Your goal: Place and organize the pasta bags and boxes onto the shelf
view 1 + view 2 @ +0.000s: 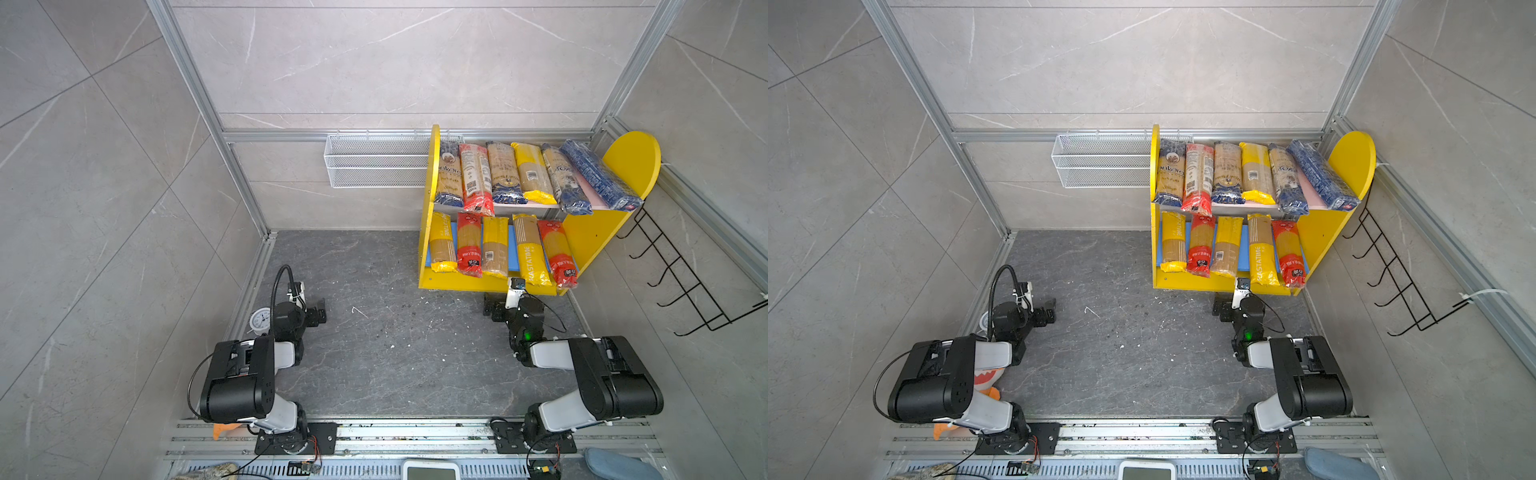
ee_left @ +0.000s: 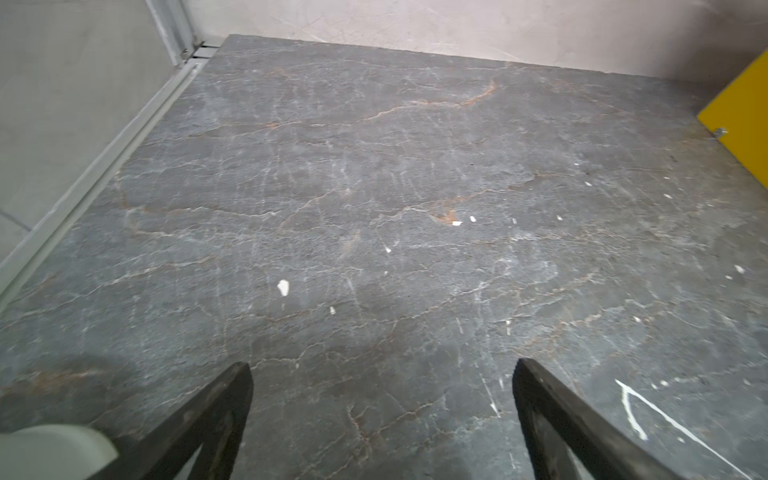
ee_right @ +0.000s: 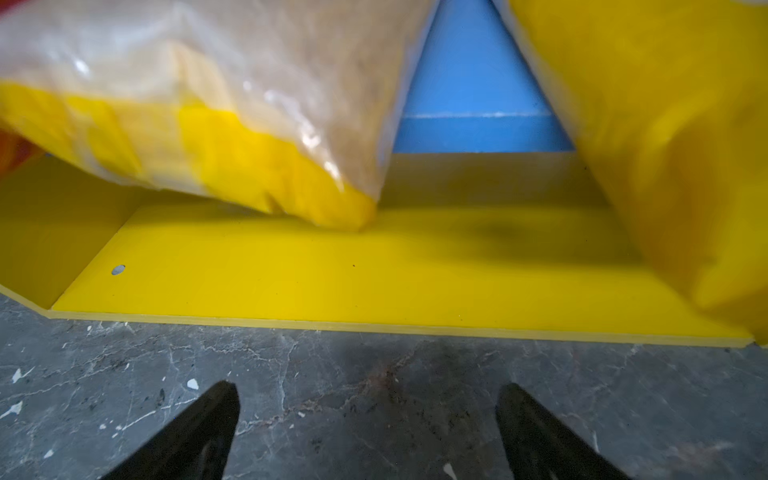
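Room: a grey-tiled booth in an aluminium frame, with a dark veined bench (image 1: pixel 374 353) flecked white.
Shelf: the shelf (image 1: pixel 590 241) stands at the bench's far right corner, its open front facing the arms.
Packs: every pack I can see is on it, six on the pink board (image 1: pixel 590 195) and five on the blue board (image 1: pixel 514 245). None shows on the bench.
Long axis: each pack runs front to back and slopes down toward the arms. Only the blue box (image 1: pixel 598 174), at the right end of the upper row, lies askew, its near end swung toward the right side panel.
Right gripper: the right gripper (image 3: pixel 368 390) hangs low over the bench just in front of the yellow lip (image 3: pixel 332 282), jaws spread wide with nothing between them.
Ahead of it: a clear pack (image 3: pixel 208 124) and a yellow pack (image 3: pixel 644 145) flank a gap of bare blue board, and their near ends overhang onto the lip.
Left gripper: the left gripper (image 2: pixel 380 370) sits near the bench's left edge, jaws apart and empty, well apart from the shelf.
Nearer arm: the right, plainly.
Judgement: placing looks done. Only tidying seems left, likely a reach ahead and up to square the box.
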`<state>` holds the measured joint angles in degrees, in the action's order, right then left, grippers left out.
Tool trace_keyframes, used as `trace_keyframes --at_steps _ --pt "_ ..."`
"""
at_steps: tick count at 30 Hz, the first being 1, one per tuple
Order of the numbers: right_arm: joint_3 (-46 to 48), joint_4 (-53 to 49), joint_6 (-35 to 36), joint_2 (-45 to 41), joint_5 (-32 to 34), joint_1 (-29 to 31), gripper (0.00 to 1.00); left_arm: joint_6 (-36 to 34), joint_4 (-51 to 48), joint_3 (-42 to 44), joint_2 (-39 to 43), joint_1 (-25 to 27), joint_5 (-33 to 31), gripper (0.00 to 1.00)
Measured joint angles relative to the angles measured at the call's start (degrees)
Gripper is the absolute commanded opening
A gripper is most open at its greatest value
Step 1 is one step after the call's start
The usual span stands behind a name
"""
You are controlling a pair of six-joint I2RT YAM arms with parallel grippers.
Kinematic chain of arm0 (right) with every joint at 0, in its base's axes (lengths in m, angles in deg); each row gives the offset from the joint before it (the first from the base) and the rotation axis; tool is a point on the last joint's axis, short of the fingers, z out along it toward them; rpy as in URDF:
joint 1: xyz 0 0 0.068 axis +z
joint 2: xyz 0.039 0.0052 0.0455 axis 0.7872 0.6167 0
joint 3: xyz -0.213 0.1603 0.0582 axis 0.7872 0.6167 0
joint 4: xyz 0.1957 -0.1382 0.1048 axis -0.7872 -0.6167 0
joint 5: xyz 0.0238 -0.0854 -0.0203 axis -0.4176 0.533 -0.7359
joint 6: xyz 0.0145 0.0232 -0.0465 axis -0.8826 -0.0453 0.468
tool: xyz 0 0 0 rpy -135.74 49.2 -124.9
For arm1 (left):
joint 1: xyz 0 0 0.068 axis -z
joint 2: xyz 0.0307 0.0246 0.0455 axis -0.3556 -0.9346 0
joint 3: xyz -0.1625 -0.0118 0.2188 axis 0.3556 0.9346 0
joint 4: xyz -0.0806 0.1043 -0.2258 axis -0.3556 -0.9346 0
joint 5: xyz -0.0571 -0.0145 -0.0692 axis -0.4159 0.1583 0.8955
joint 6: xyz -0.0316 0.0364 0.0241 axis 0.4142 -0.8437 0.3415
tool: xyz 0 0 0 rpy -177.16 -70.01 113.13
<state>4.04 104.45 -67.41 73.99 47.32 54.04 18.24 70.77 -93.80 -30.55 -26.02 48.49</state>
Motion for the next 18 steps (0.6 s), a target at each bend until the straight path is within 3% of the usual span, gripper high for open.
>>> trace_keyframes --at_steps 18 --pt "0.0 0.0 0.0 0.0 0.0 0.0 1.0 -0.87 1.07 0.39 0.0 -0.33 3.74 1.0"
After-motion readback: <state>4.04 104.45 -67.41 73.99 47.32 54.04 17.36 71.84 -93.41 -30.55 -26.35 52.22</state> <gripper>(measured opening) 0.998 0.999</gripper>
